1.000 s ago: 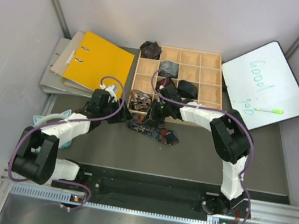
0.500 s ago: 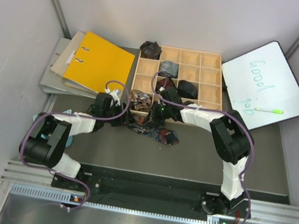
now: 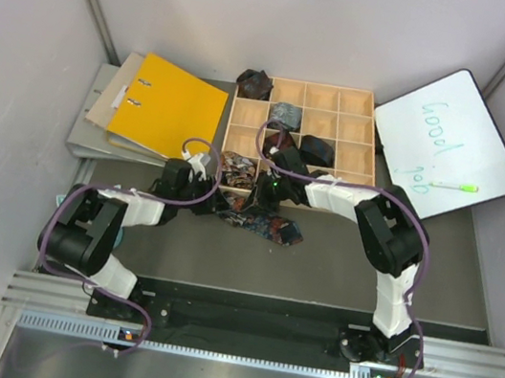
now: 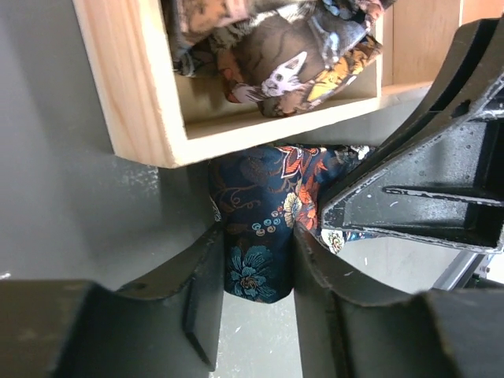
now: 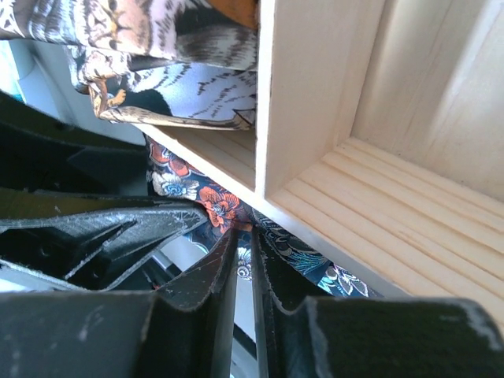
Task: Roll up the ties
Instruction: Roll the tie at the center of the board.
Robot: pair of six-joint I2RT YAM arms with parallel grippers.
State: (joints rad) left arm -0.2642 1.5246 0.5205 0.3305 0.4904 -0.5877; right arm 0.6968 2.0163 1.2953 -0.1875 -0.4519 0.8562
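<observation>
The navy floral tie (image 3: 261, 222) lies on the grey table just in front of the wooden compartment box (image 3: 226, 136). My left gripper (image 3: 215, 200) is at its left end. In the left wrist view the left gripper (image 4: 256, 236) has both jaws pressed against the tie's folded end (image 4: 256, 268). My right gripper (image 3: 259, 195) meets the tie under the box's front edge. In the right wrist view the right gripper (image 5: 246, 236) is nearly closed, pinching a thin layer of the tie (image 5: 216, 205). A brown patterned bundle (image 3: 235, 169) fills the box's near-left cell.
The box also holds dark maroon (image 3: 254, 83), grey-blue (image 3: 285, 115) and black (image 3: 316, 149) bundles. A yellow binder (image 3: 165, 105) lies to the left. A whiteboard (image 3: 444, 144) with a green marker (image 3: 454, 186) lies to the right. The box wall (image 4: 126, 87) is close above both grippers.
My left arm has come down a little and its gripper is closing on the tie's left end. The right arm has stayed at the tie by the box.
</observation>
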